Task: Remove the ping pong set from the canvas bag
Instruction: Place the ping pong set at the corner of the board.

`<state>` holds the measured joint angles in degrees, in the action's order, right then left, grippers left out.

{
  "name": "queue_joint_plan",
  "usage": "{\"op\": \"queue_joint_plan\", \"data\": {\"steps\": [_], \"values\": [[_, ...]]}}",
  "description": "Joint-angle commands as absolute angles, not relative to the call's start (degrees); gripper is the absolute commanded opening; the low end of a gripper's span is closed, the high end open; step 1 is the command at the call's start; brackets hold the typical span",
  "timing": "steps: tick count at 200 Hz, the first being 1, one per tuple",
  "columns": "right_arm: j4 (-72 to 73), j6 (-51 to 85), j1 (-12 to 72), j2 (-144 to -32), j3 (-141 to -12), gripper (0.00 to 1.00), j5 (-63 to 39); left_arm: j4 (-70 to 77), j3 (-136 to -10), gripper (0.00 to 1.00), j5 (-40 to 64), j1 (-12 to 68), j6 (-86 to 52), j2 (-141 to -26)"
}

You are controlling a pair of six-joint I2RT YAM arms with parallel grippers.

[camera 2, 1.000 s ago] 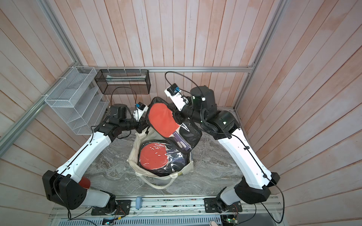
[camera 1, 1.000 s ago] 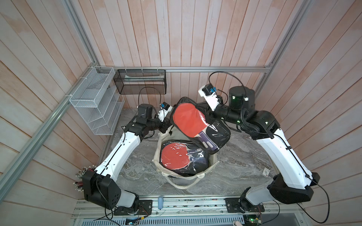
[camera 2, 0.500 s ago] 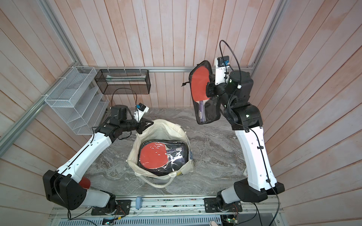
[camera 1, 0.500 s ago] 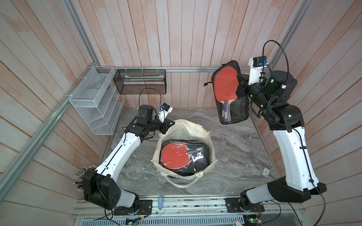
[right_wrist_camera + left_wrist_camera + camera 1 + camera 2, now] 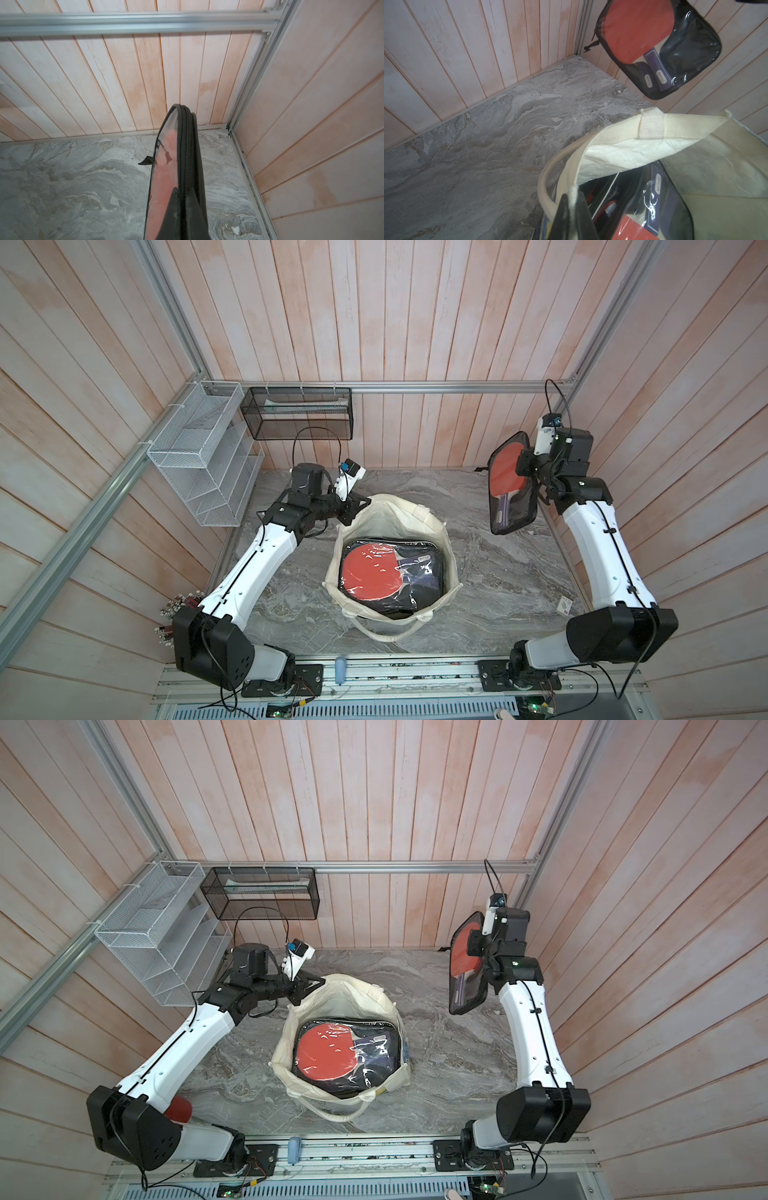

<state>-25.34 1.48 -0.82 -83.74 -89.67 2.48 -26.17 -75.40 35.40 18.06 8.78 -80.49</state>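
Note:
The cream canvas bag [image 5: 432, 522] [image 5: 386, 998] stands open mid-table. My left gripper [image 5: 363, 502] [image 5: 318, 982] is shut on its far-left rim; in the left wrist view the jaws [image 5: 574, 197] pinch the bag's hem [image 5: 623, 151]. One ping pong set [image 5: 509, 489] [image 5: 465, 977], red paddles in a clear black-edged case, hangs upright in the air at the far right, clear of the bag, with my right gripper [image 5: 525, 458] [image 5: 184, 193] shut on its zipped edge [image 5: 166, 166]. A second ping pong set [image 5: 386, 572] [image 5: 643, 207] lies flat inside the bag.
A white wire rack [image 5: 199, 456] and a black mesh basket [image 5: 297, 414] hang at the back left. A small card [image 5: 564, 605] lies on the marble near the right wall. The held set hangs close to the right wall and back corner [image 5: 230, 126].
My right arm has swung the held set from above the bag out to the right and then lower, near the right wall. The left gripper has stayed on the bag's rim.

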Motion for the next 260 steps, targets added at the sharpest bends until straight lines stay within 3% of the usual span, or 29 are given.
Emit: {"op": "queue_joint_plan", "data": {"steps": [1, 49, 114, 174, 229, 260], "values": [[-14.5, 2.5, -3.4, -83.1, -87.0, 0.0, -0.3, -23.2, -75.3, 0.0, 37.6, 18.4, 8.8, -77.6], [-9.1, 3.0, -10.6, -89.2, -84.2, 0.0, -9.8, -23.3, -75.4, 0.0, 37.4, 18.4, 9.0, -77.7], [-12.6, 0.8, -14.6, -110.0, -103.4, 0.0, -18.4, -24.6, -76.4, 0.0, 36.7, 18.3, 9.9, -77.9], [-11.7, 1.1, -17.0, -120.1, -109.8, 0.0, -20.7, -25.6, -77.6, 0.0, 34.9, 18.3, 11.0, -77.8], [-19.1, 2.0, -19.5, -136.1, -130.5, 0.0, -26.9, -27.6, -79.6, 0.0, 33.5, 18.3, 11.7, -80.0], [-21.1, 1.5, -18.8, -138.7, -132.8, 0.0, -26.9, -28.0, -80.0, 0.0, 32.3, 18.1, 11.5, -81.4]]}}
